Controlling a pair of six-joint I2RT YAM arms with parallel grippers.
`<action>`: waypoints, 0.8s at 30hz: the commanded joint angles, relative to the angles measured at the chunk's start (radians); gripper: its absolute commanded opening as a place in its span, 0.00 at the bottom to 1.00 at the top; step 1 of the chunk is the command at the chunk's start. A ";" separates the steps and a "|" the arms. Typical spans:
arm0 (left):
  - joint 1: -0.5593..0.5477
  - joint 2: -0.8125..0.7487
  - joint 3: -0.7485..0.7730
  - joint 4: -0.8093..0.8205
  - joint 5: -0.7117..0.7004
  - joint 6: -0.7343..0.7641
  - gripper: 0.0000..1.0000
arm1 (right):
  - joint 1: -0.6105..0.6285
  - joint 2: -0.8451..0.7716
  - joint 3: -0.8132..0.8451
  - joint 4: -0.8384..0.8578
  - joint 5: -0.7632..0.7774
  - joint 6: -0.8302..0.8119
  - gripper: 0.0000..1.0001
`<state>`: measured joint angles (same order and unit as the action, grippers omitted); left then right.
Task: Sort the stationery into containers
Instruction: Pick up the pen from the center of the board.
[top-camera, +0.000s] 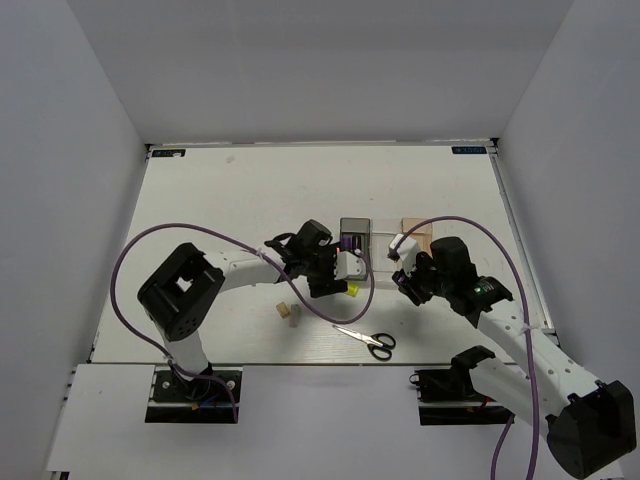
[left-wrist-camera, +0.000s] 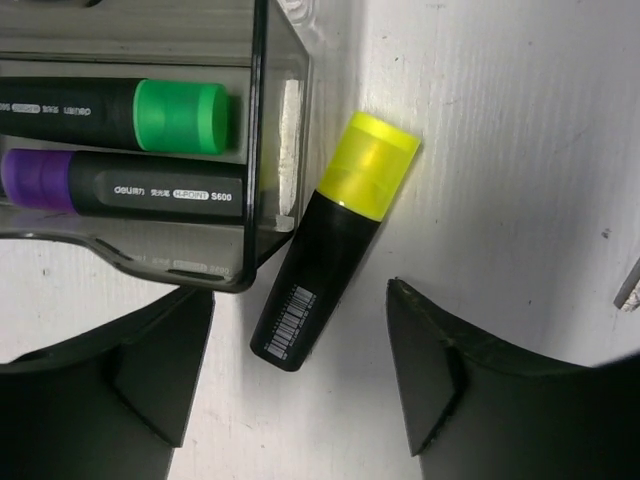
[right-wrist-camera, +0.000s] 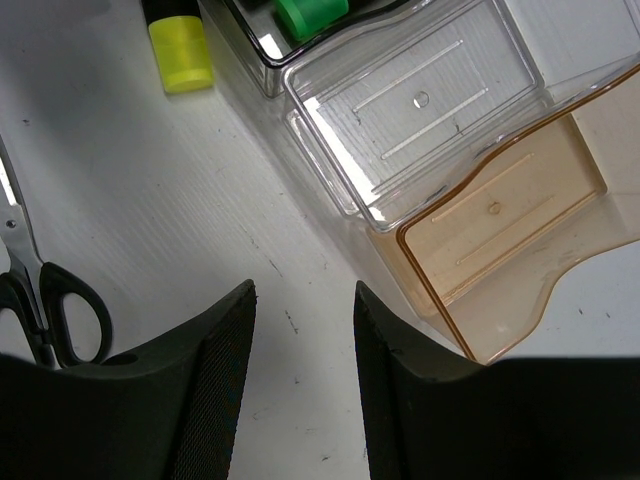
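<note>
Hovering over the yellow highlighter (left-wrist-camera: 335, 240), the left claw (left-wrist-camera: 300, 310) is spread wide and empty, its fingers flanking the pen's black butt end. The pen lies on the bench (left-wrist-camera: 520, 150) just outside the dark grey bin (left-wrist-camera: 255, 150), which holds the green highlighter (left-wrist-camera: 130, 115) and purple highlighter (left-wrist-camera: 120, 182). Its long axis slants away from the claw, so the fingers straddle its width. Further right, the right claw (right-wrist-camera: 302, 300) is parted, holding nothing, beside the clear bin (right-wrist-camera: 420, 110). The left arm is plainly nearer.
</note>
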<state>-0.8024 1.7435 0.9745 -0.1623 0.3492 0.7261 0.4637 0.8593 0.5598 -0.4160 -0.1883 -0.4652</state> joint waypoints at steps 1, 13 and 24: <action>-0.008 0.008 0.032 -0.025 0.040 0.009 0.78 | -0.008 -0.003 0.003 0.014 -0.008 -0.010 0.48; -0.038 0.013 -0.040 -0.017 0.028 -0.025 0.46 | -0.014 -0.025 0.015 -0.004 -0.034 0.003 0.48; -0.086 -0.105 -0.191 0.004 -0.044 -0.074 0.14 | -0.026 -0.065 0.015 -0.010 -0.057 0.010 0.48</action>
<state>-0.8665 1.6775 0.8360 -0.0864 0.3317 0.6724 0.4450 0.8173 0.5598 -0.4183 -0.2184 -0.4694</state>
